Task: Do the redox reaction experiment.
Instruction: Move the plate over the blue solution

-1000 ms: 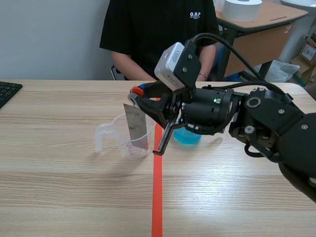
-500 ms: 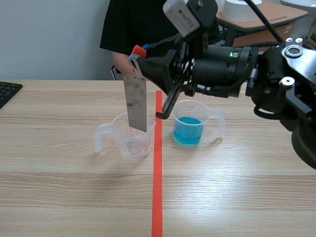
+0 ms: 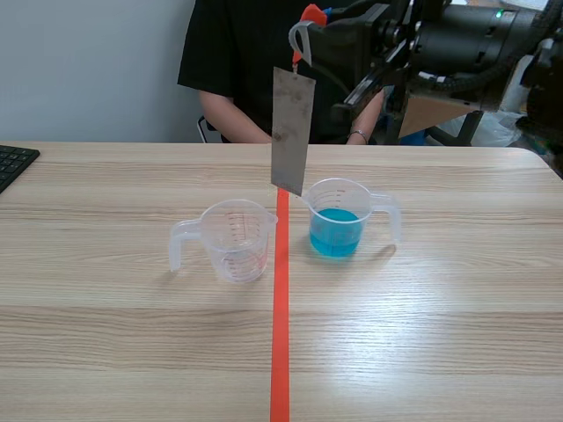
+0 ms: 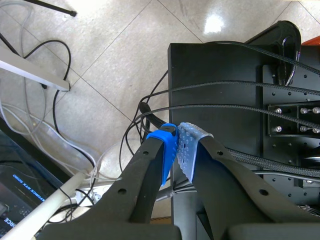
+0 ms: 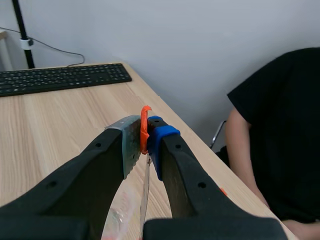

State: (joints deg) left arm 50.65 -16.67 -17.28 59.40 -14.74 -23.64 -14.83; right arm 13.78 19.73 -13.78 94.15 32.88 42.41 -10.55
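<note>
Wood-grain table (image 3: 132,352) carries two clear measuring cups: one holding blue solution (image 3: 336,230), and an empty cup (image 3: 236,239) to its left across the tape line. One grey metal strip (image 3: 291,132) hangs upright, its lower end just above and left of the blue cup's rim, so I judge it must shift right, then descend. The right gripper (image 5: 142,137) pinches the strip's single orange clip (image 3: 308,16). The left gripper (image 4: 177,150), pads pressed together and holding nothing, hangs over the floor, well away. A person (image 3: 255,53) sits behind.
</note>
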